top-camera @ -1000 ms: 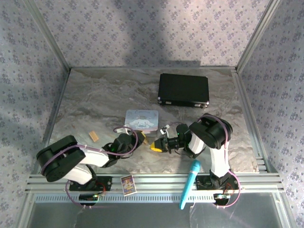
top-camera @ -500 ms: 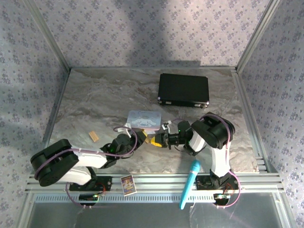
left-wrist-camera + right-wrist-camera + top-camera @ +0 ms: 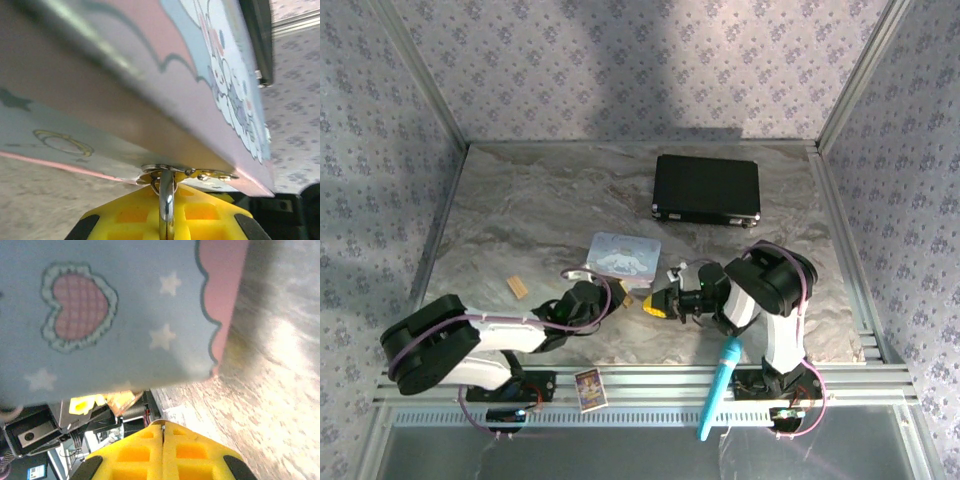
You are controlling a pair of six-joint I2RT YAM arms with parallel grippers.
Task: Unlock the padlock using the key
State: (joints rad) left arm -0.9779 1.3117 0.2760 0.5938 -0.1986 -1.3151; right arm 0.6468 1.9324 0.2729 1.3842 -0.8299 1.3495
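Pink-and-blue tin (image 3: 623, 252), printed with a white cartoon character, a checked heart and pale stars, lies on the grey marbled worktop (image 3: 520, 220), with 2 robot hands meeting at its near edge. Any lettering on the tin is too blurred to read, and the print on the small picture card (image 3: 588, 388) at the near rail is too small to make out. The left hand (image 3: 166, 220) is clenched on the padlock (image 3: 166, 197). The silver shackle rises from between the yellow fingers and meets the metal hasp on the tin's edge, while the brass body is hidden inside the grip. The right hand (image 3: 163, 440), just beside the left off the tin's near corner, is clamped on the key (image 3: 163, 431), a thin silvery sliver pinched between its yellow fingers. Key and padlock are near each other; whether they touch cannot be told. A black case (image 3: 707, 188) sits further back, and a blue microphone (image 3: 718, 388) lies by the right arm's base.
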